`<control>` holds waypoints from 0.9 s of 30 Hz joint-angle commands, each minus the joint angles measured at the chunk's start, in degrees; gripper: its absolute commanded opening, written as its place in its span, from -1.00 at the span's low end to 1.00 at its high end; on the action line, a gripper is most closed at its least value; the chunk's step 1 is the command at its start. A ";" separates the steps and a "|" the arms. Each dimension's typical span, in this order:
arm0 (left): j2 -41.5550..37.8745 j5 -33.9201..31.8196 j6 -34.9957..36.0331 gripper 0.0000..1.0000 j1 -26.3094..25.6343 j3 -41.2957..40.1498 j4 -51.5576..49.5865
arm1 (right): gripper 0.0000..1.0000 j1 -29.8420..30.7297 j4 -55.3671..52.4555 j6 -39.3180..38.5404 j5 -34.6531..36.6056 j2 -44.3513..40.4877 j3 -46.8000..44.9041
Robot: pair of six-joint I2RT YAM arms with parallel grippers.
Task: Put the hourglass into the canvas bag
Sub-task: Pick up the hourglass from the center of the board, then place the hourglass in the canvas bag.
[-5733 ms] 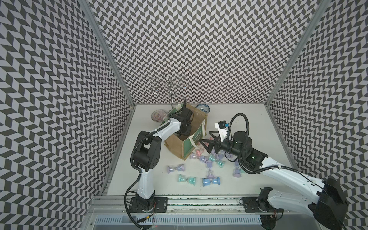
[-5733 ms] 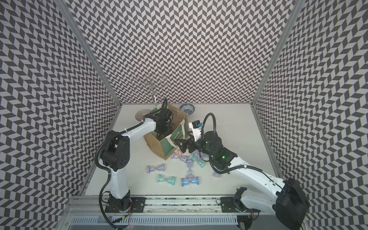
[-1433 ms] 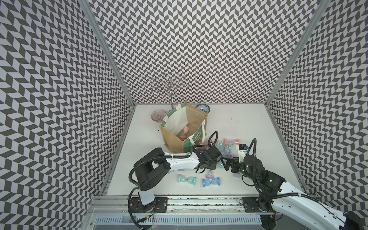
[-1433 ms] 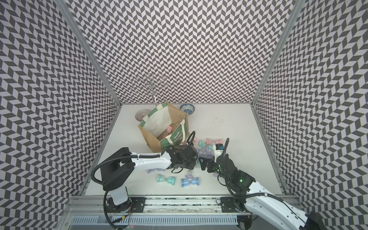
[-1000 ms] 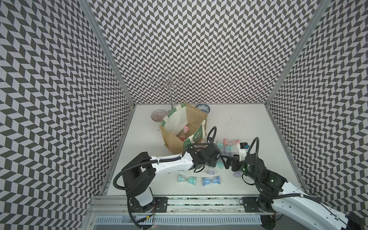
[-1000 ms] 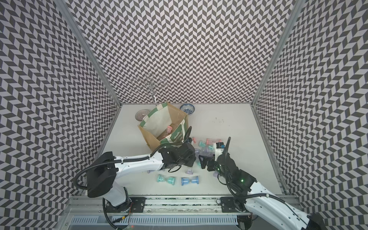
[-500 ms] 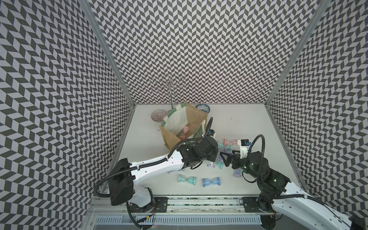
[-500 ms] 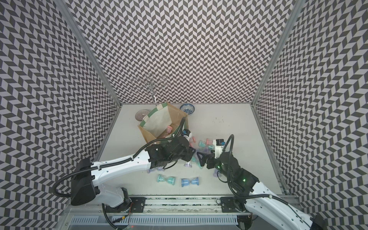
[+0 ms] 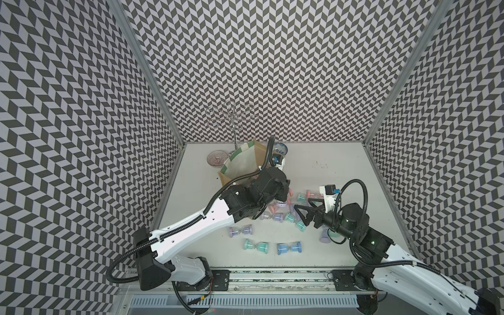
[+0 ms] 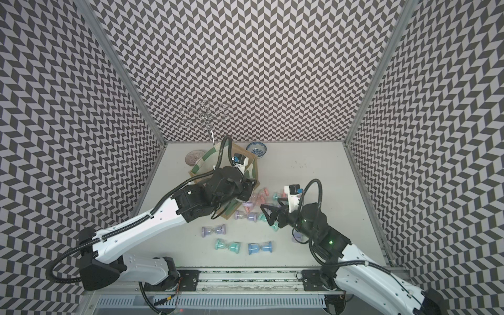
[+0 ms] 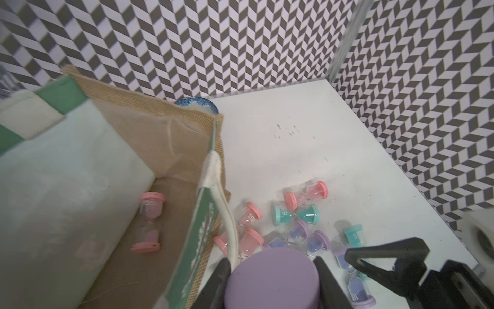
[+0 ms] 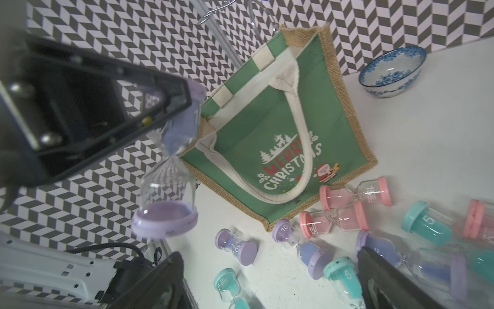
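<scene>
My left gripper (image 11: 272,263) is shut on a purple hourglass (image 11: 272,278), holding it by its top cap. In the right wrist view that hourglass (image 12: 171,171) hangs upright in the air under the left gripper's fingers (image 12: 165,91), close to the canvas bag (image 12: 288,128). The bag (image 9: 240,163) (image 10: 207,161) stands open at the back left, and the hourglass is just outside its green front panel (image 11: 197,246). A pink hourglass (image 11: 149,224) lies inside the bag. My right gripper (image 9: 302,215) (image 10: 268,211) is open and empty, well above the scattered hourglasses.
Several pink, teal and purple hourglasses (image 9: 288,247) lie on the white table in front of and to the right of the bag. A blue patterned bowl (image 9: 281,148) and a pink bowl (image 9: 216,157) flank the bag. A wire stand (image 9: 231,117) rises behind it.
My left arm has risen from the pile with the purple hourglass and swung back towards the bag. The right gripper has drawn back a little to the right.
</scene>
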 commanded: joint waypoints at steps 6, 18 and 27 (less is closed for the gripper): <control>0.93 -3.32 4.81 -0.48 6.92 8.11 -5.15 | 0.98 -0.24 11.53 -3.80 -6.12 6.66 4.45; 8.05 5.42 10.33 -0.46 21.65 15.56 -3.72 | 0.99 -0.25 16.51 -5.72 -7.40 13.68 8.44; 17.90 7.97 14.31 -0.46 26.33 16.37 -2.66 | 0.98 -0.26 15.87 -6.83 -6.51 15.22 9.64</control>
